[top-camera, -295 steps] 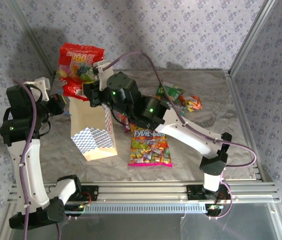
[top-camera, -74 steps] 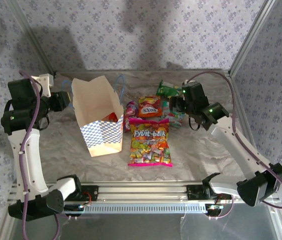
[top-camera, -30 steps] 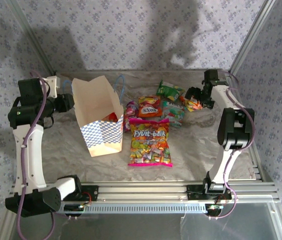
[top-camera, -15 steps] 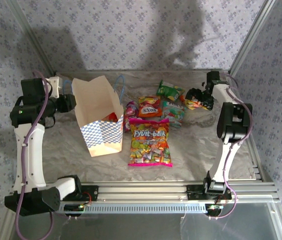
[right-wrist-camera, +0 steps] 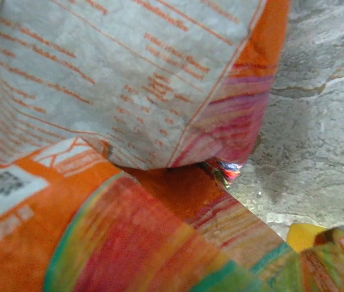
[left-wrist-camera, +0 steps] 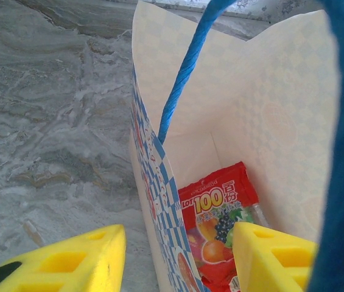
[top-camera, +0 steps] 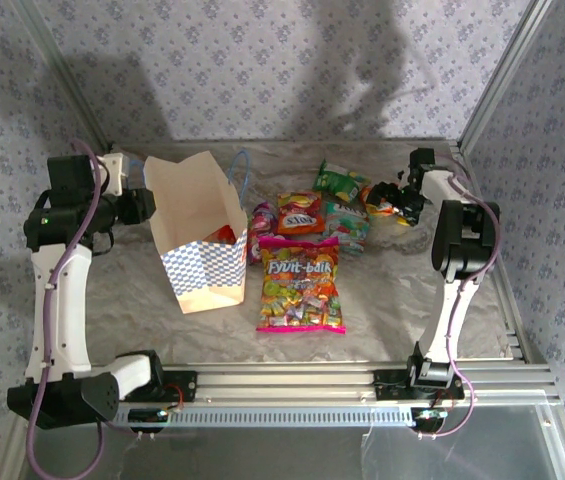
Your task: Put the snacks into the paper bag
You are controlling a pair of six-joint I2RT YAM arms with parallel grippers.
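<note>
The paper bag (top-camera: 202, 275) is stood upright and open on the surface (top-camera: 112, 290), a red packet (left-wrist-camera: 217, 210) lying inside — its mouth is faced from above by the left gripper (left-wrist-camera: 179, 234), jaws held apart and unclamped. The right gripper (top-camera: 399, 200) is held close against an orange packet (right-wrist-camera: 129, 243) at the far right; its jaws are closing but do not grip yet.

Marbled tabletop (top-camera: 392, 290), floral-papered walls (top-camera: 292, 60)
</note>
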